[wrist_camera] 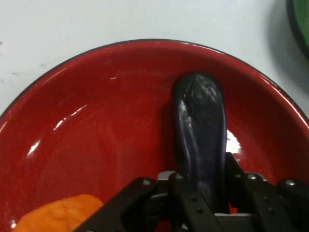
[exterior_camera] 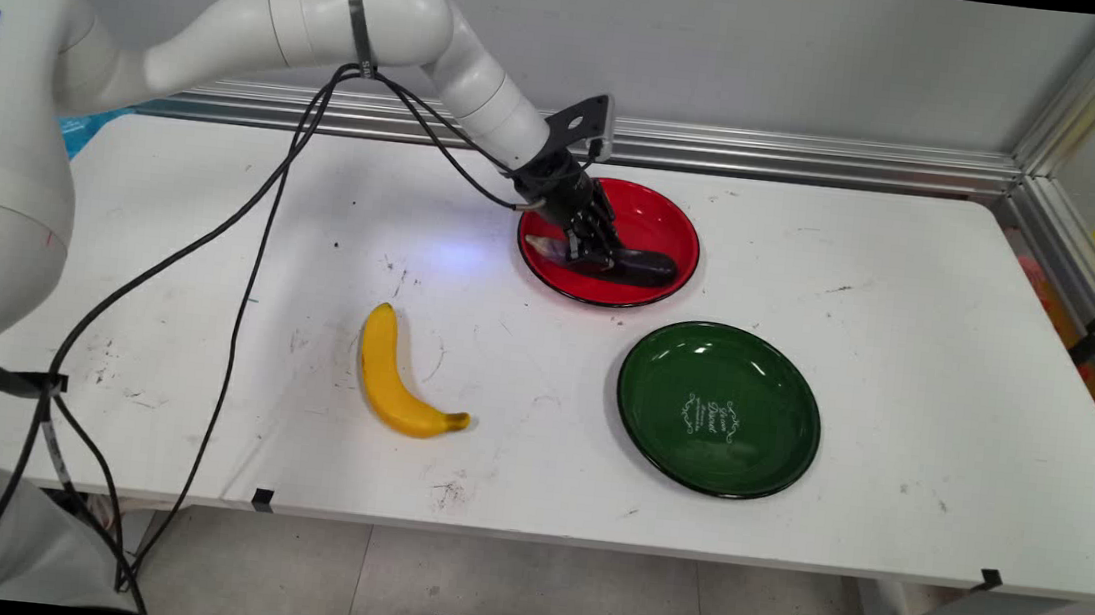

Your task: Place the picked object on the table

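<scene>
The claw (exterior_camera: 603,253) is down inside the red plate (exterior_camera: 661,220), its two fingers closed narrowly on either side of a dark purple eggplant (exterior_camera: 647,267) that lies in the plate's near half. In the hand view the eggplant (wrist_camera: 200,130) runs up from between the fingers (wrist_camera: 181,193), and an orange object (wrist_camera: 60,215) lies beside it in the red plate (wrist_camera: 96,135). On the white counter (exterior_camera: 912,282), a green plate (exterior_camera: 718,409) sits near the red one, and a banana (exterior_camera: 395,373) lies well apart.

High front overview, close hand view, sharing red plate (exterior_camera: 661,220)
</scene>
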Robot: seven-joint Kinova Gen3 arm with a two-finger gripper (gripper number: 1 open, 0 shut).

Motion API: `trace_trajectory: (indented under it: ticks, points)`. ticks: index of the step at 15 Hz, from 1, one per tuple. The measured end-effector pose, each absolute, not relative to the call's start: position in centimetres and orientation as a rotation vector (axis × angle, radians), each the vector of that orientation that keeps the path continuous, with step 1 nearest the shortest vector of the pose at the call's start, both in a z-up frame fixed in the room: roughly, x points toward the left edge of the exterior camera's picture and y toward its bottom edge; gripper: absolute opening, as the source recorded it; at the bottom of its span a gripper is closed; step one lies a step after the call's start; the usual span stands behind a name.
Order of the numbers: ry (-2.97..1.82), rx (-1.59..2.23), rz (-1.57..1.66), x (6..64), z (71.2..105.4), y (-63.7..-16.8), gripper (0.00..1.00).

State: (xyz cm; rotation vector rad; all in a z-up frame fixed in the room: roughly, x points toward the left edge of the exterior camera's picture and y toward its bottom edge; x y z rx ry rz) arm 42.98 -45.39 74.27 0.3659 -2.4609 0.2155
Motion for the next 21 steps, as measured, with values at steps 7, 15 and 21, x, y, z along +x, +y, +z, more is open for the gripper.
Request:
trace_trajectory:
  ticks: [7, 15, 21]
  points:
    - [-2.432, 0.343, 0.245, 41.9, 77.1, -45.2, 0.00]
    - [-2.396, 0.396, 0.244, 41.2, 82.1, -41.4, 0.00]
    - [-2.408, 0.400, 0.186, 42.1, 84.4, -36.5, 0.00]
